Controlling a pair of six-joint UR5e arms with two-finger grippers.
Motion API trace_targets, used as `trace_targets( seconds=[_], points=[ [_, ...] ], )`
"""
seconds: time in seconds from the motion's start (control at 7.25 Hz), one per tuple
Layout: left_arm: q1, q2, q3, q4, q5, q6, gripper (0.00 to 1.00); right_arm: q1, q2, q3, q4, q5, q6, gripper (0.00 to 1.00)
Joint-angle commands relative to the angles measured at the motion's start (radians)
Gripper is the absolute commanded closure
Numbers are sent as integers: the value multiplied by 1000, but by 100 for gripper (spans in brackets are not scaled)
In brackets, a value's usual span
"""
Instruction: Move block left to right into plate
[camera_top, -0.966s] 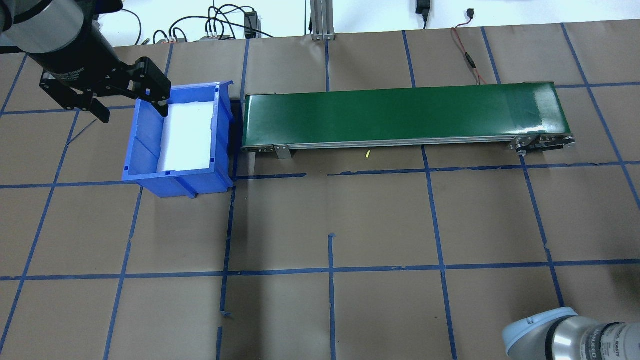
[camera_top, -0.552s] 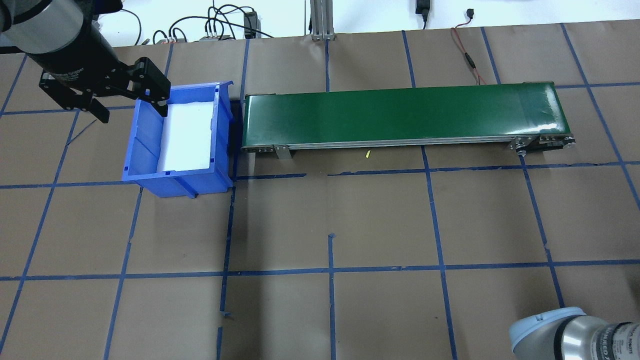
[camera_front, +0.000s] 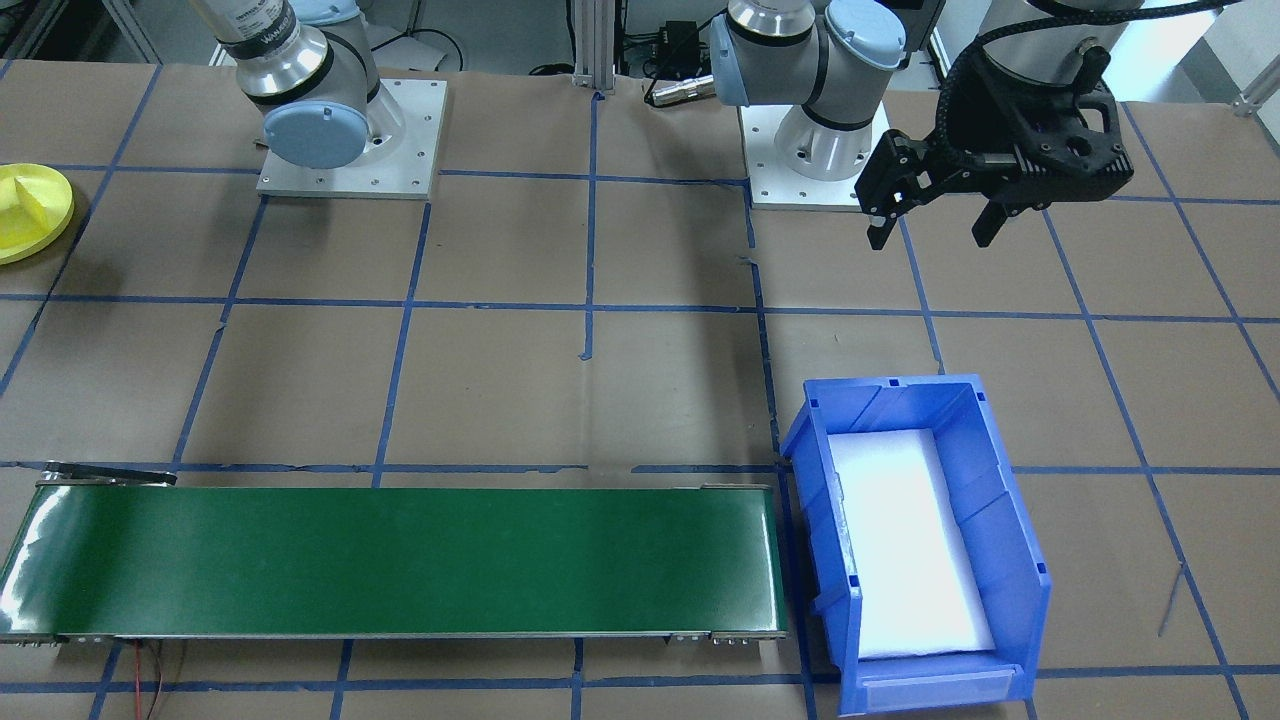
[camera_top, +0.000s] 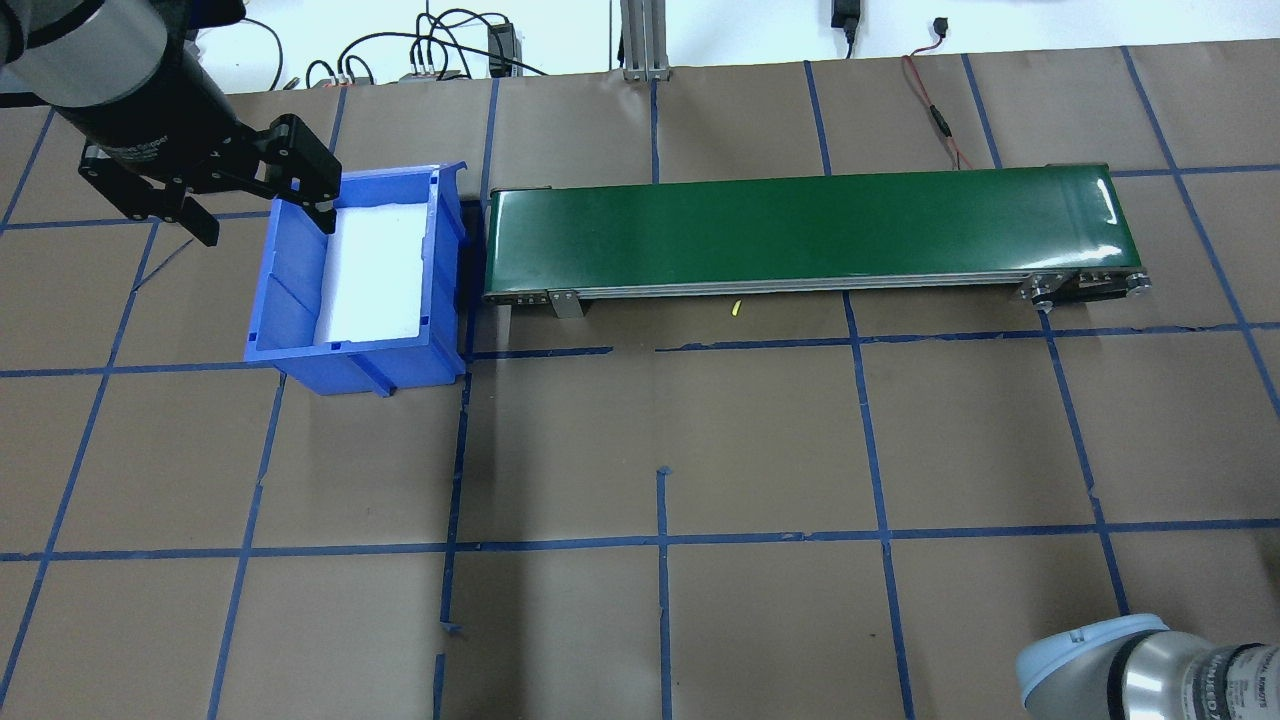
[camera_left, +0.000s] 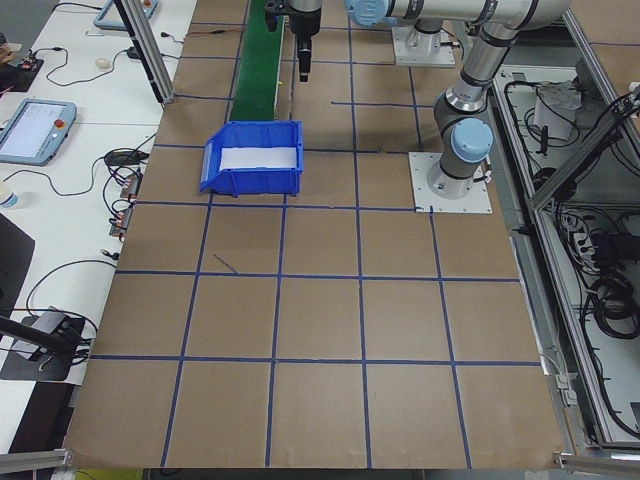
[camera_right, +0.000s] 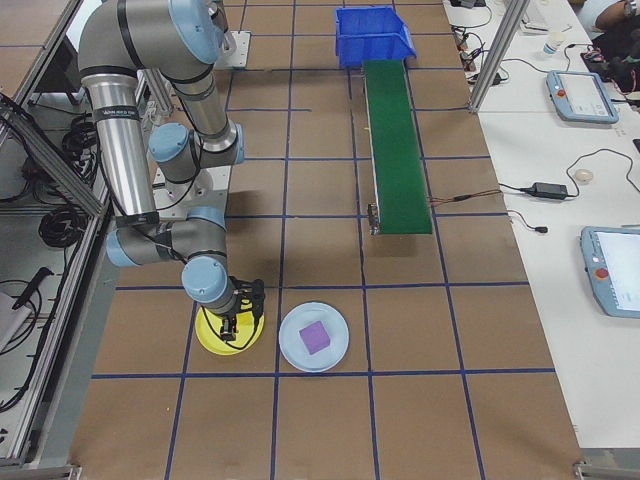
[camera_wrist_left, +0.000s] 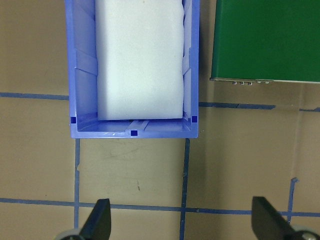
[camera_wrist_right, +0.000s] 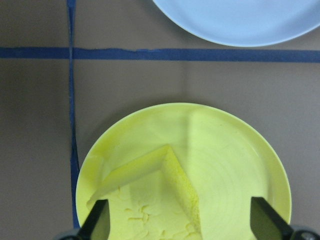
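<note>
While both grippers' fingers spread apart, a porous yellow wedge block rests in the glossy round plate.

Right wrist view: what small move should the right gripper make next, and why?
Probably lift the right gripper straight up and clear: its fingers are open, gripping nothing, and the yellow block already lies inside the yellow plate below them.

Overhead view: the right arm's elbow joint at the bottom-right corner sits slightly further right and lower than 1.0 s ago; no further shift since 0.6 s ago. The bright glare patch at the right end of the green conveyor belt is now reduced to a thin streak.
</note>
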Motion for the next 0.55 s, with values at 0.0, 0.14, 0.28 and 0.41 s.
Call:
trace_targets(
  seconds=[0.0,0.14,0.28,0.41],
  points=[
    [0,0,0,0,0,0,0,289,-56,-72,60,-73,206,0],
    [0,0,0,0,0,0,0,410,-86,-124,156,-78,325,0],
    [0,0,0,0,0,0,0,529,-105,-153,224,-83,440,2],
    [0,0,2,0,0,0,0,648,-132,-157,237,-85,534,1]
  ],
)
